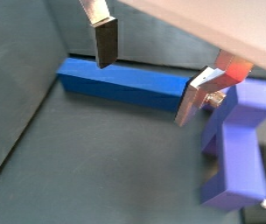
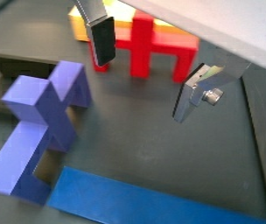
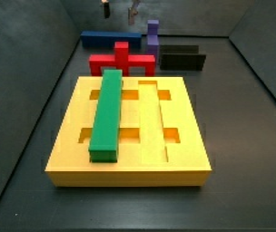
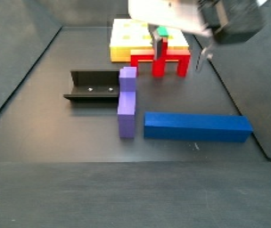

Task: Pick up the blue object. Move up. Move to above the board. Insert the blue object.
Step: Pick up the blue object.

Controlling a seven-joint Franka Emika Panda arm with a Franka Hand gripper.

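Blue object (image 1: 122,83) lies on the floor, seemingly below the end effector (image 1: 145,80), fingers apart.

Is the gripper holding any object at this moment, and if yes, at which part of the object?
Nothing is held. In both wrist views the gripper is open above the floor, with nothing between its fingers; the blue object lies untouched on the floor.

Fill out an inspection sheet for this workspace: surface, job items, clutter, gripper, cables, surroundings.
Surface: dark grey floor.
Job's things: blue object lies flat on the floor, not held; board carries a green bar in a groove.
Clutter: red piece, purple piece, fixture.
Gripper: gripper open, above the floor near the blue object, holding nothing.
Cables: nothing seen.
Surroundings: dark walls.
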